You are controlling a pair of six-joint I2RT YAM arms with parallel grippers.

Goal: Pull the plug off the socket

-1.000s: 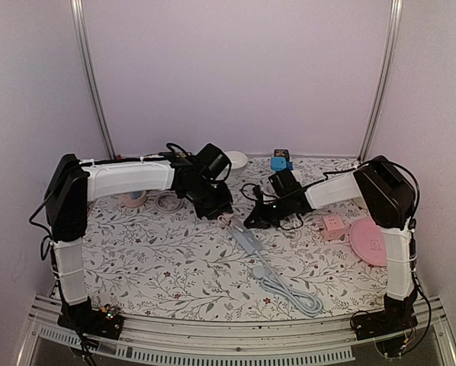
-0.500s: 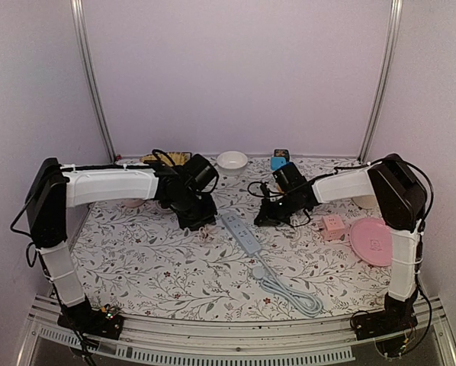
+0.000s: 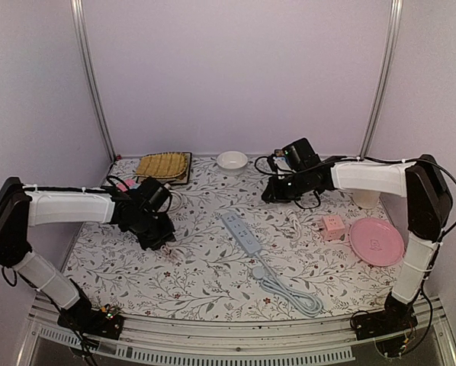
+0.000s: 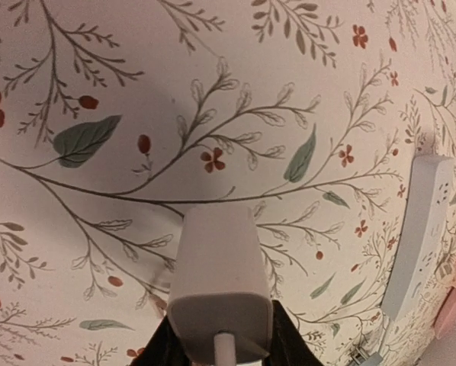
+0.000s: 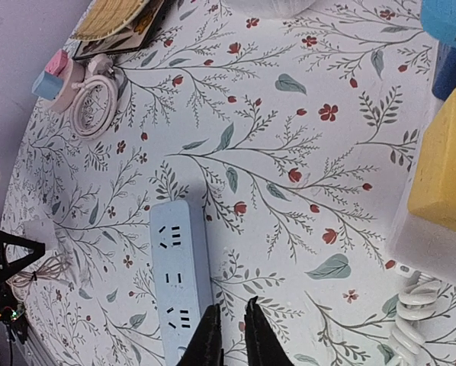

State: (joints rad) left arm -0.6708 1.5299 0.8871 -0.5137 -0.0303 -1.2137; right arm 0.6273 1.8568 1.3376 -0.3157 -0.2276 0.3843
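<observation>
Left gripper (image 4: 219, 349) pinches the plug (image 4: 213, 263) (clear of the socket (image 3: 242, 234)); right gripper (image 5: 232, 335) nearly closed.

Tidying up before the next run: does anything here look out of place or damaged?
Nothing looks damaged or spilled. The power strip lies diagonally mid-table, its visible sockets empty; the white plug is clamped in the left gripper, apart from the strip, which suits the job.

The power strip (image 3: 241, 234) lies at the centre of the desk (image 3: 197, 282), its cable (image 3: 293, 296) running toward the lower right. The plug (image 4: 213, 274), in the left hand (image 3: 163, 242), sits at its left, well apart. A mat (image 3: 163, 165) and a bowl (image 3: 232, 160) lie behind, and a plate (image 3: 377, 242) sits at far right.
</observation>
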